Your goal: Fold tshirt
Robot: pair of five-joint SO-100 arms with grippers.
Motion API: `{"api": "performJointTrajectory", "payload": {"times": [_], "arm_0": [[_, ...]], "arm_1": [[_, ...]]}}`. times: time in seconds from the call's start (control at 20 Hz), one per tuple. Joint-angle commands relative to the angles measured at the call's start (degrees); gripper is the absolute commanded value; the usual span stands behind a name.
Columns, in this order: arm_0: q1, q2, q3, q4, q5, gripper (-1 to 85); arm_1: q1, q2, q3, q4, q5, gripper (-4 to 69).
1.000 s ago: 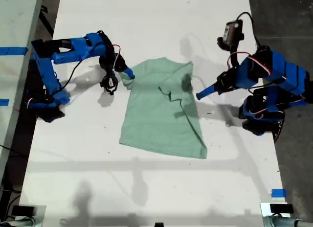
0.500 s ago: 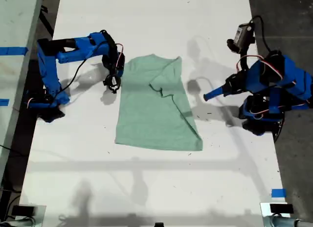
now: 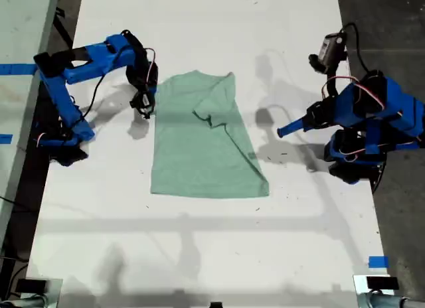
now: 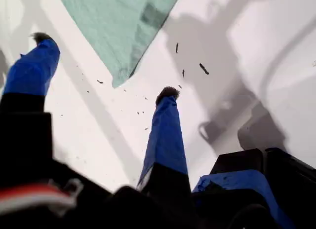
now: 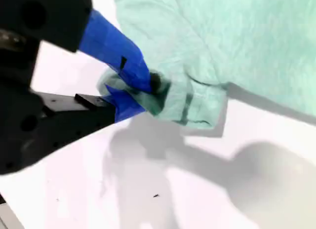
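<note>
The exterior view shows a long white table (image 3: 199, 255) running up the middle of the scene, with the tshirt (image 3: 202, 145) lying flat near its centre. The pale mint shirt is partly folded: one side is turned over onto the body, leaving a diagonal crease from the upper middle down to the lower corner on the exterior view's right. A blue arm stands at each side of the table. The one on the exterior view's left reaches to the shirt's upper corner on that side, and the second wrist view shows my second gripper (image 5: 148, 93) pinched tight on a bunched bit of the shirt's edge there. My first gripper (image 4: 106, 66), on the arm at the exterior view's right, sits apart from the shirt with its blue fingers (image 4: 165, 135) spread wide over bare table, a corner of the cloth just beyond them.
</note>
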Motion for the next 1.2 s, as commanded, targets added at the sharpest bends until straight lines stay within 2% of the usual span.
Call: {"api": "performJointTrajectory", "payload": {"times": [0.0, 0.15, 0.25, 0.4, 0.45, 0.7, 0.85, 0.9, 0.95, 1.15], "arm_0": [[-0.6, 14.7, 0.9, 3.7, -1.3, 0.1], [4.7, 14.7, -4.3, 2.5, -2.5, 0.1], [9.8, 5.1, -16.0, 3.5, -3.6, 0.1], [15.3, -14.5, -42.1, 8.6, -4.1, 0.1], [16.3, -18.9, -47.5, 7.5, -3.4, 0.1], [19.4, -22.0, -46.9, -5.3, -2.4, 0.1], [19.1, -25.8, -47.1, -8.7, 0.0, 1.6], [19.0, -26.6, -47.0, -8.8, 0.0, 22.7], [19.0, -26.9, -47.0, -8.6, 0.2, 35.8], [18.5, -20.0, -46.8, -3.0, -0.1, 38.8]], "arm_1": [[-0.4, 0.9, 0.1, -2.8, 0.6, 39.7], [-0.5, 0.9, 0.9, -3.6, 0.9, 39.5], [-0.7, 0.9, 1.4, -4.0, 1.1, 39.4], [-1.7, 1.1, 1.8, -4.0, 2.2, 39.4], [-2.0, 1.1, 2.1, -4.0, 2.7, 39.4], [-2.7, 1.8, 3.3, -4.7, 3.9, 39.1], [-3.3, 1.8, 3.4, -5.2, 4.7, 39.0], [-3.5, 1.8, 3.7, -5.4, 5.1, 39.0], [-3.8, 1.8, 4.1, -5.8, 5.3, 39.0], [-3.7, 1.8, 5.3, -6.4, 5.5, 39.0]]}}
